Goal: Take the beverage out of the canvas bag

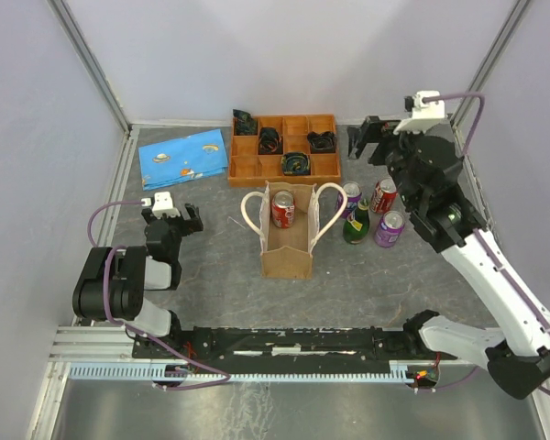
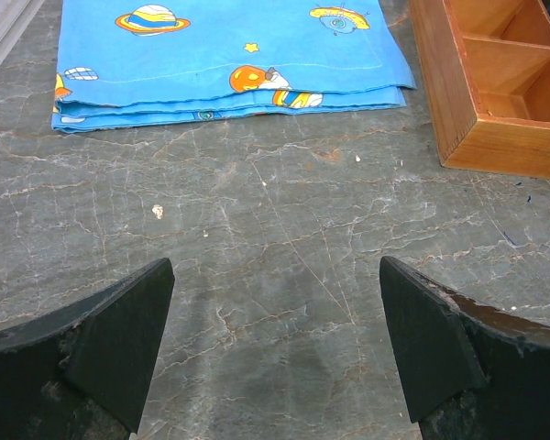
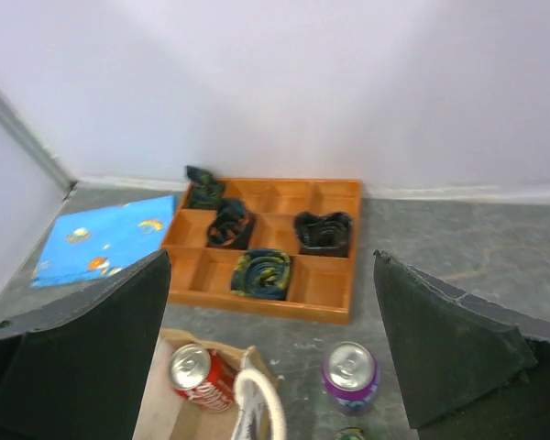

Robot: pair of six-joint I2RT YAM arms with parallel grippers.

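The tan canvas bag (image 1: 287,259) stands open in the middle of the table, its cream rope handles (image 1: 250,213) splayed to either side. A red soda can (image 1: 283,209) stands upright in its far end. In the right wrist view the bag's rim (image 3: 222,347) and the red can (image 3: 202,378) lie at the bottom left. My right gripper (image 1: 367,142) is open and empty, high above the table behind and right of the bag; it also shows in the right wrist view (image 3: 270,275). My left gripper (image 1: 171,223) is open and empty over bare table, left of the bag; it also shows in the left wrist view (image 2: 275,266).
A purple can (image 1: 350,195), a red can (image 1: 383,194), a green bottle (image 1: 356,223) and another purple can (image 1: 390,227) stand right of the bag. An orange wooden tray (image 1: 246,169) with rolled dark items sits behind. A blue patterned cloth (image 1: 183,158) lies at the back left.
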